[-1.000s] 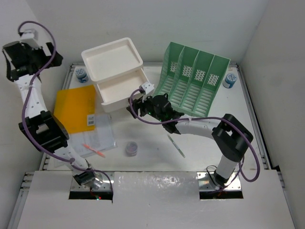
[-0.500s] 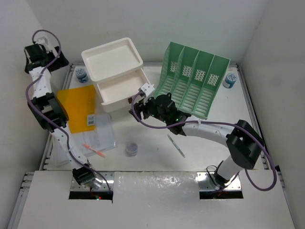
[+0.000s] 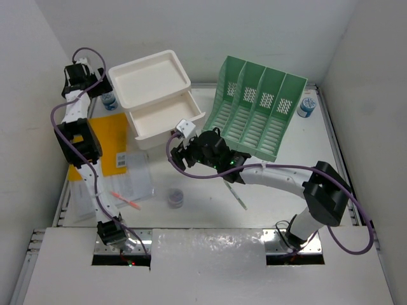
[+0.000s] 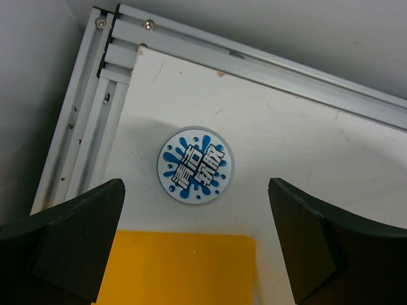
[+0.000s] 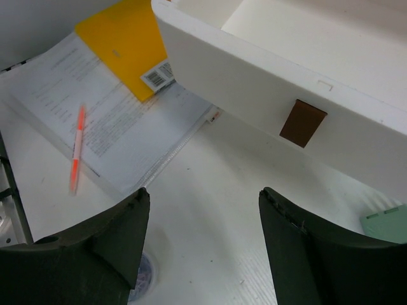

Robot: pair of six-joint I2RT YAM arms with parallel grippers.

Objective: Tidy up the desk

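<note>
White desk [image 3: 210,190] spans the top view beneath both arms, carrying one drawer box [image 3: 159,95], one four-slot green rack [image 3: 254,114] and two blue-lidded tins [image 3: 308,107], while the left wrist view shows the left gripper [image 4: 195,190] spread wide, framing one tin [image 4: 195,164], and the right wrist view shows the right gripper [image 5: 203,197] partly open near one orange pen [image 5: 76,149].

Bright, even light on the desk [image 3: 273,213], soft shadows; orange pen [image 5: 76,149] slightly blurred.

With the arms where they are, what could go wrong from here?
1. The left gripper hangs open over the blue-splash tub, which sits close to the rail at the desk corner; descending, a finger may strike the rail or snag the yellow folder.
2. The right gripper is open close to the white drawer front; pushing forward might shove the box instead of catching the brown tab.
</note>
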